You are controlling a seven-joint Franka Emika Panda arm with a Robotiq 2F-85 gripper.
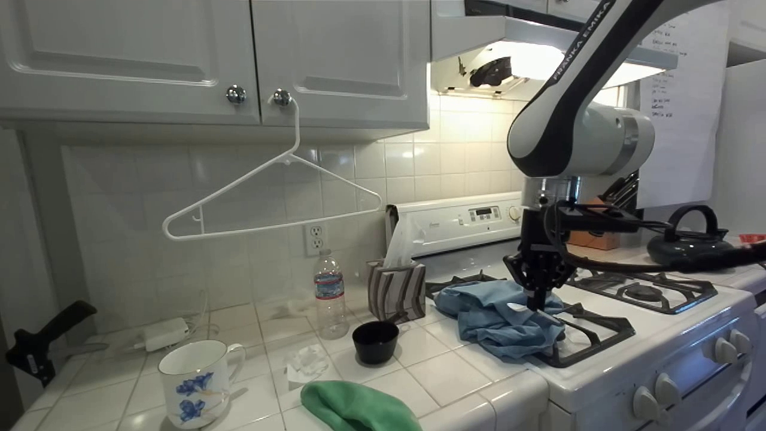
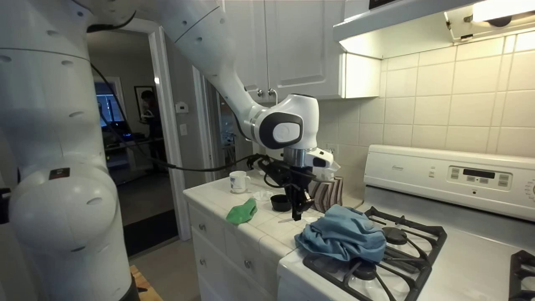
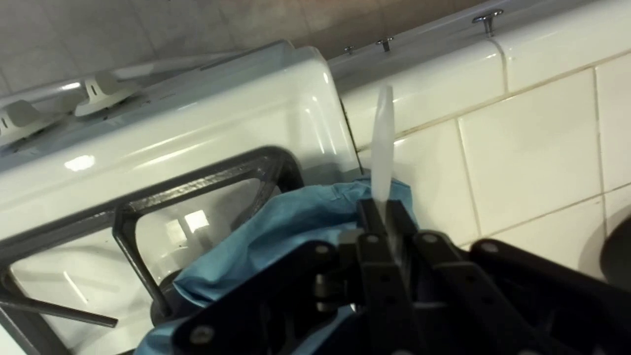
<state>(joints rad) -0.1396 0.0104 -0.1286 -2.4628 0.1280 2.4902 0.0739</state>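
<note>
White plastic utensil [image 3: 383, 143] sits pinched in the narrowed end effector [image 3: 385, 213], right of centre in the wrist view, long axis running nearly straight up the frame. Blue cloth [image 3: 296, 217] bunches beneath and to its lower left over a burner grate [image 3: 197, 183], crowding that side; in an exterior view, a black bowl [image 1: 376, 348] stands on the counter [image 1: 440, 374], lower centre.

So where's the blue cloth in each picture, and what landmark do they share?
In an exterior view: blue cloth right of centre, lower half, partly behind the hand.
In an exterior view: blue cloth lower half, mostly right of the hand.
Wrist view: blue cloth lower middle, partly behind the hand.
Shared landmark: the black burner grate, partly under it.
</note>
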